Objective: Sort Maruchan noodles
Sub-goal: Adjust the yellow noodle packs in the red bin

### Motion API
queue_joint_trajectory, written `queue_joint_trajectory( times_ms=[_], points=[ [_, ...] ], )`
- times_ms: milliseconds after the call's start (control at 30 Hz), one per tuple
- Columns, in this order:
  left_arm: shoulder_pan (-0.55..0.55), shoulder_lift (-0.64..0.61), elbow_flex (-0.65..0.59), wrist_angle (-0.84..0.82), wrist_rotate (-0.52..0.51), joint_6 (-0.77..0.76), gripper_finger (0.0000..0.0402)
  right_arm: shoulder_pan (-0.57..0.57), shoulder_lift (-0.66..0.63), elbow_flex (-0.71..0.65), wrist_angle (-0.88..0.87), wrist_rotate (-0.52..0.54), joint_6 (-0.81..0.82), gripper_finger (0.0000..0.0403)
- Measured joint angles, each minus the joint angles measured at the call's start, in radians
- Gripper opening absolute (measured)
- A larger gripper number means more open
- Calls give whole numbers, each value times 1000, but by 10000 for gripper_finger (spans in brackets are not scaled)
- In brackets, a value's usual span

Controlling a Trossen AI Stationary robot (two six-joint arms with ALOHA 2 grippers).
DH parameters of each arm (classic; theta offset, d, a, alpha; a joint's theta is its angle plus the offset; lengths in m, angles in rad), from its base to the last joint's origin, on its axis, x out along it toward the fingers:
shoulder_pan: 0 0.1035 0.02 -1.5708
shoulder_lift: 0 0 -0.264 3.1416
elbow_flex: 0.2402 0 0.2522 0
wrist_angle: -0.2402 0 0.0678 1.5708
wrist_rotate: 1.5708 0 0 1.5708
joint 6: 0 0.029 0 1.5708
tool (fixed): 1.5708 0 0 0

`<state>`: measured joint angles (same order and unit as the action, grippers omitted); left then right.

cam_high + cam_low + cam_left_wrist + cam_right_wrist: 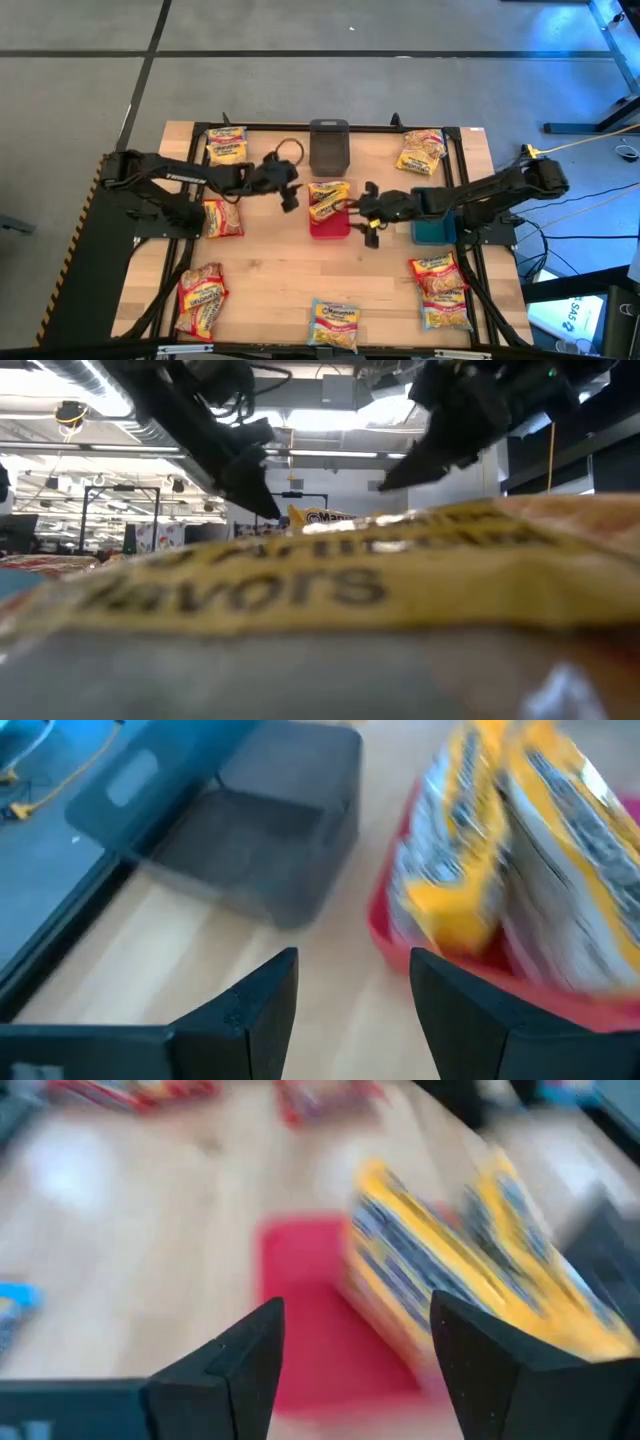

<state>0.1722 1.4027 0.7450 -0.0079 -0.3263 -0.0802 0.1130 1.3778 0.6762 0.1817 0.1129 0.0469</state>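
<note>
Seen from above: a wooden table (280,275) with three small bins in its middle, a grey bin (329,146) toward the far edge, a red bin (329,226) at the centre, a teal bin (434,229) just to the right of the red one. In the red bin, two yellow noodle packets (328,199) standing on edge and leaning together, propped by the bin wall rather than lying flat, probably dropped in that way; long axis roughly upright and tilted, printed faces turned sideways. Left hand (288,194) hovering just left of the red bin, fingers parted and holding nothing. Right hand (364,214) just right of the same bin, fingers likewise spread and empty. Placement of both hands suggests a packet freshly let go or a nudge to settle it. Other Maruchan packets lying flat near the table's edges and corners: far left (227,145), far right (420,151), left edge (222,218), near left (201,298), near middle (334,324), near right (441,290).
</note>
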Motion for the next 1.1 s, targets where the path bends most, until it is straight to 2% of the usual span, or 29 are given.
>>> queue_joint_trajectory(
  times_ms=[133,300,467,767,933,1100],
  points=[
    [105,68,-14,138,108,16,188,12,92,9,112,-26,-52,218],
    [180,164,-18,230,173,22,188,11,181,69,112,-27,-100,218],
    [189,253,-15,348,272,15,188,-2,266,129,121,-31,-129,218],
    [180,280,-15,402,319,10,188,-44,368,171,122,-45,-127,218],
    [175,280,-15,411,372,11,188,-65,375,171,160,24,-131,218],
    [159,280,-15,412,377,12,188,-75,375,170,185,127,-134,218]
  ],
)
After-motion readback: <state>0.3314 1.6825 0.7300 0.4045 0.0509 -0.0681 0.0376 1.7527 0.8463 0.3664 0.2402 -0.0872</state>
